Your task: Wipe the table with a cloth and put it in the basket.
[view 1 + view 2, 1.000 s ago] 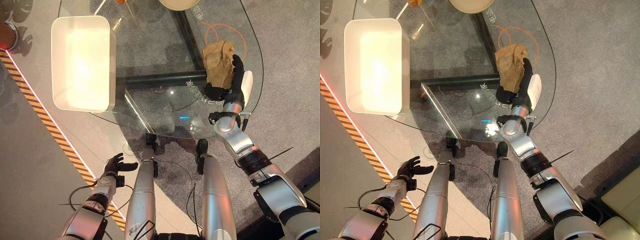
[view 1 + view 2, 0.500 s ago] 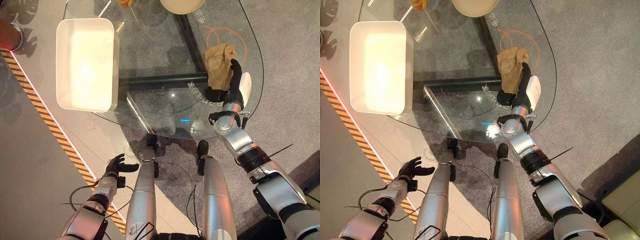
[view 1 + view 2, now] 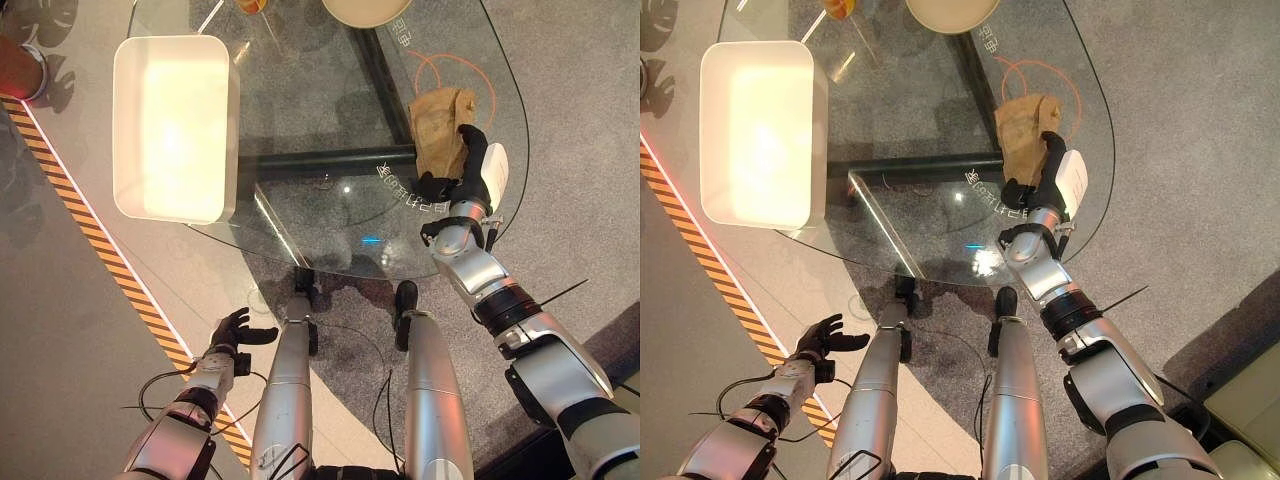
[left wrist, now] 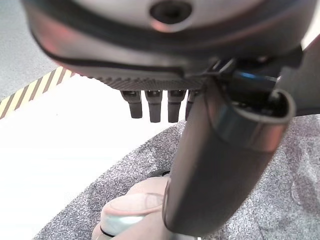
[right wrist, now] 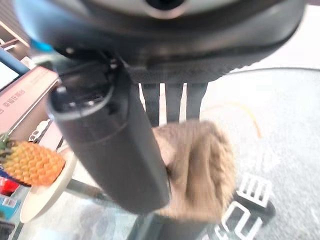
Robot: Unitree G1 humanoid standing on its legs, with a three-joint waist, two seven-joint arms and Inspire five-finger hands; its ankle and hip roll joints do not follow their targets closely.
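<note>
Two hands: your right hand [image 3: 462, 170] is closing on the tan cloth [image 3: 436, 125], fingers slightly curled, at the table's [image 3: 300, 120] right edge; left hand [image 3: 234, 331] hangs relaxed, basket [image 3: 170, 125] well apart.

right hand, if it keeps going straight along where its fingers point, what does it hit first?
The brown cloth. The right hand is above the glass table with its fingers slightly curled, already against the cloth's near edge. Past the cloth lies an orange ring marking, then the table's far edge; height above the glass is unclear.
</note>
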